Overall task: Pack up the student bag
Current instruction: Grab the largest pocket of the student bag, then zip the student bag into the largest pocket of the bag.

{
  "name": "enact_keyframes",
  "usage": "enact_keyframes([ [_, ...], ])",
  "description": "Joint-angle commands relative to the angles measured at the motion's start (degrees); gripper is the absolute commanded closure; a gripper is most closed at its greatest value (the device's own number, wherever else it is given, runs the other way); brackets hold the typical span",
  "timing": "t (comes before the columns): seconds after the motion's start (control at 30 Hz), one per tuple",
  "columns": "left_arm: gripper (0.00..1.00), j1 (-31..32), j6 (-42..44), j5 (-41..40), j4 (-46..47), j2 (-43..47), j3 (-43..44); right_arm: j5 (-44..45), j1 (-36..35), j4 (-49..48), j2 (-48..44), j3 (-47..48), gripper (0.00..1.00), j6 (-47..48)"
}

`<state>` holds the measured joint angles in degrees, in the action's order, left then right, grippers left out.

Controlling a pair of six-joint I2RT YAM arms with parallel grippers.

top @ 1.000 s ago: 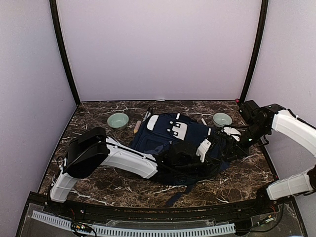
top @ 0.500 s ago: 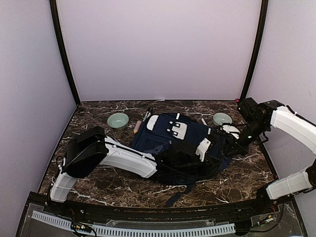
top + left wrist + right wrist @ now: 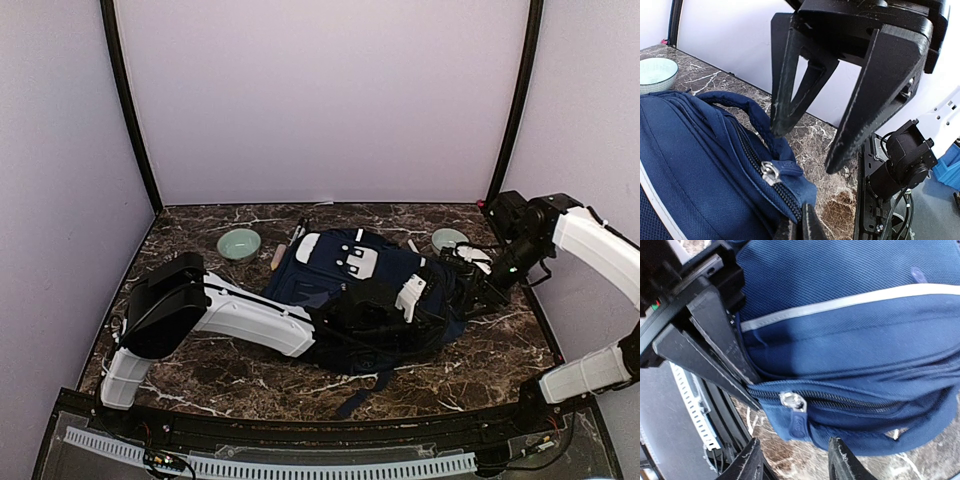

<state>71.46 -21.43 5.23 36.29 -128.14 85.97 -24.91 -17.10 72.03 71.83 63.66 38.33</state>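
R claw (image 3: 805, 149) nudged up, open over bag (image 3: 700, 160) zip (image 3: 769, 172)

A dark marble table (image 3: 200, 370) with white veins is carrying two pale green bowls. The left bowl (image 3: 240, 244) is standing toward the far edge, and the right bowl (image 3: 449, 240) is standing well apart from it, at the same depth. A small orange-brown stick (image 3: 277, 258) is lying just right of the left bowl, with some dark pens (image 3: 299, 230) near it. Lilac walls (image 3: 320, 100) are closing the space in, and black posts (image 3: 130, 110) are running up in the corners.
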Motion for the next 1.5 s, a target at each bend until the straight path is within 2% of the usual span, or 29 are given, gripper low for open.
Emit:
enact_keyframes([
  [0.0,1.0,-0.6,0.3,-1.0,7.2,7.7,1.0,-5.0,0.0,-1.7,2.0,-1.1,0.54,-0.2],
  [0.23,1.0,-0.5,-0.4,-1.2,7.3,7.7,0.9,-5.6,-0.2,-4.1,4.9,-1.8,0.53,-1.1],
  [0.5,1.0,-0.5,0.8,-1.5,6.7,7.9,1.9,-4.6,-1.6,-4.5,7.2,-2.1,0.57,-1.6],
  [0.63,1.0,-0.5,1.3,-2.0,6.5,8.1,1.9,-5.3,-2.1,-3.6,7.5,-2.0,0.68,-1.0],
  [0.7,1.0,-0.5,1.2,-1.9,6.3,8.2,1.7,-6.5,-2.1,-2.4,7.8,-1.7,0.82,-0.2],
  [0.8,1.0,-0.5,1.2,-1.6,5.9,8.5,1.3,-7.3,-2.1,-1.8,7.0,-1.6,0.94,-0.2],
  [0.9,1.0,-0.5,1.3,-1.9,5.9,9.1,0.2,-4.8,-1.9,-1.6,6.1,-1.4,1.0,-0.8],
  [1.3,1.0,-0.8,1.3,-0.8,2.3,13.1,-4.6,1.4,5.0,1.4,4.3,0.0,1.0,2.5],
  [1.47,1.0,-0.8,1.1,1.1,1.3,13.0,-5.4,5.7,7.3,-1.2,3.9,-0.1,1.0,1.7],
])
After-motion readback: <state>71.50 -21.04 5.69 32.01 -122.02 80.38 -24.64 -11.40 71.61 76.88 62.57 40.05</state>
